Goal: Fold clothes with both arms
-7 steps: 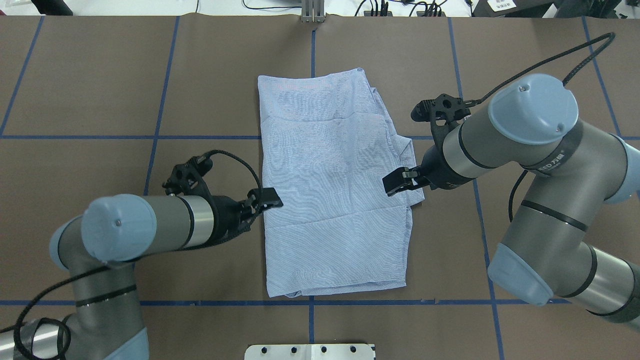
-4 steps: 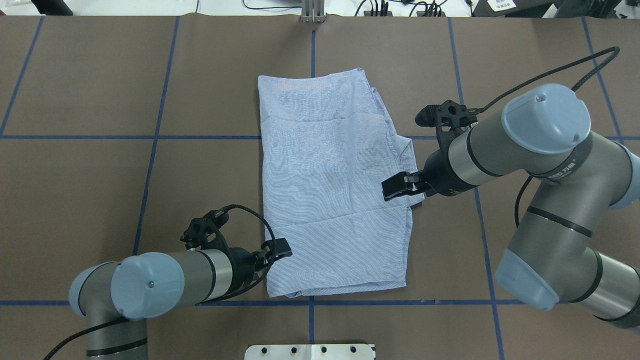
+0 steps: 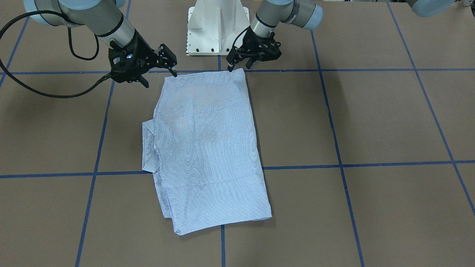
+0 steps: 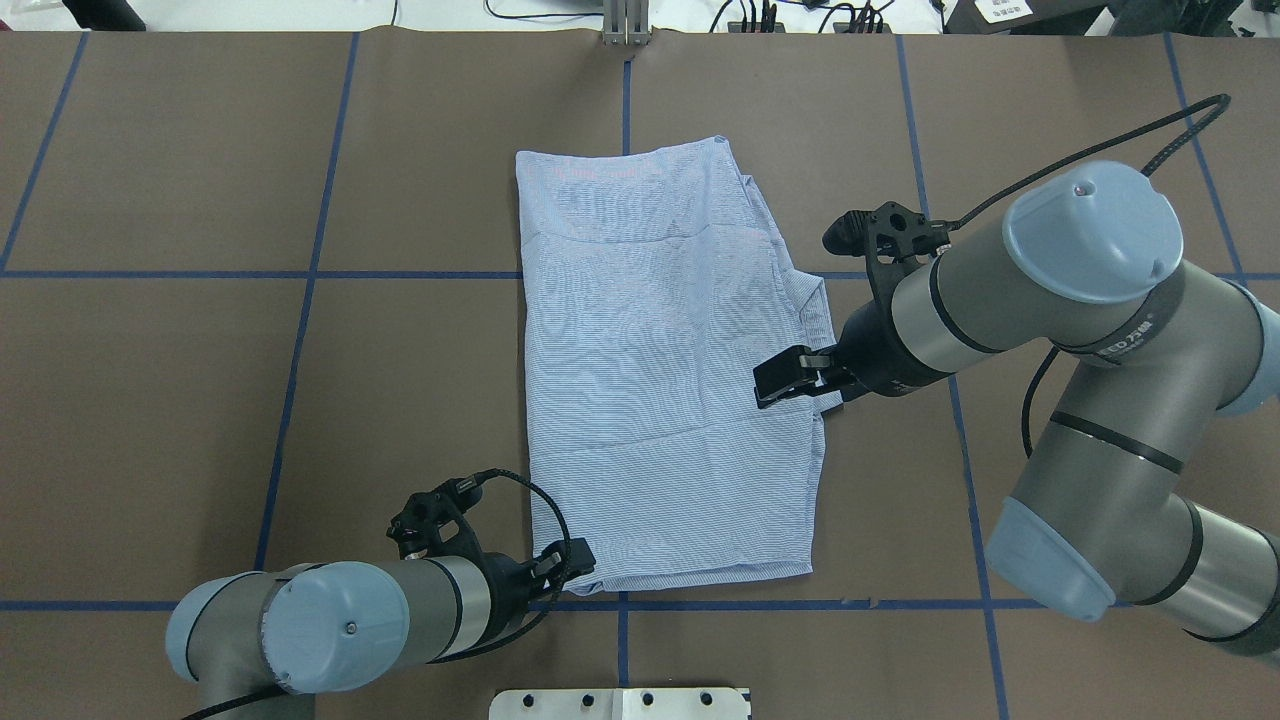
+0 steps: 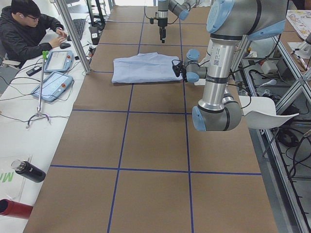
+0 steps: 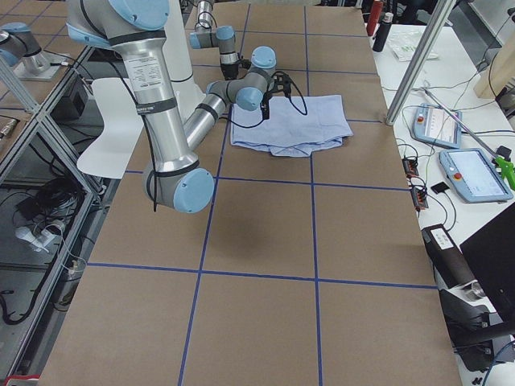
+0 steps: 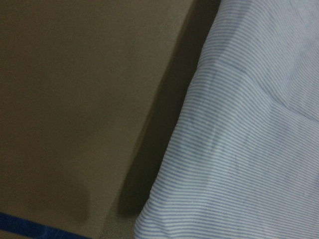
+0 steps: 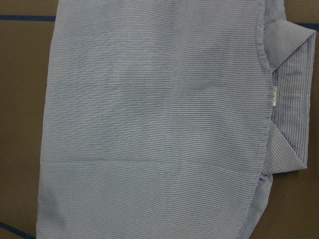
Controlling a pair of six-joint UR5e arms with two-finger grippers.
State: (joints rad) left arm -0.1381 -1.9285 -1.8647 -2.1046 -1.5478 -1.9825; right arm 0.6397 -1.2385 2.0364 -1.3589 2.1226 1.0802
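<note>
The light blue striped shirt (image 4: 660, 380) lies folded into a long rectangle on the brown table, with its collar (image 4: 815, 300) sticking out at the right edge. It also shows in the front view (image 3: 207, 148). My left gripper (image 4: 572, 562) is low at the shirt's near-left corner, open and holding nothing; the front view shows it too (image 3: 238, 67). The left wrist view shows that corner (image 7: 239, 159) and bare table. My right gripper (image 4: 782, 377) hangs open above the shirt's right edge, near the collar; in the front view (image 3: 160, 78) its fingers are spread. The right wrist view looks down on the shirt (image 8: 159, 124).
The white pedestal base (image 3: 217, 26) stands at the table's near edge, just behind the shirt. Blue tape lines (image 4: 310, 275) grid the table. In the left side view an operator (image 5: 29, 29) sits beside teach pendants (image 5: 53, 82) and bottles (image 5: 26, 171).
My left arm has drawn back along the shirt's left edge, from its middle to the near-left corner. My right gripper has shifted slightly left over the shirt. The shirt has not moved.
</note>
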